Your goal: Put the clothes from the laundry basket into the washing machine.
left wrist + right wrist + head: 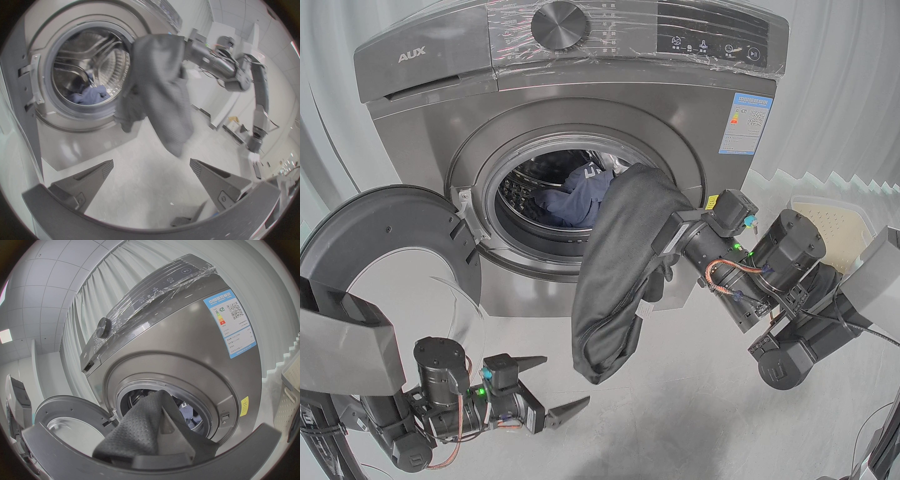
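Altogether two garments: grey one [625, 250] tight in right tool [658, 265], navy one [575, 197] in drum [517, 187]; left tool [567, 378] open.

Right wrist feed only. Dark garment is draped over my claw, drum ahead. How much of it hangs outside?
Observer: Most of it. Head view shows the dark garment hanging from the right claw in front of the drum opening, with its lower end dangling well under the opening's rim.
Operator: Left arm clear of it?
Observer: Yes. The left claw sits low in front of the open door. It is open, holds nothing, and is apart from the garment.
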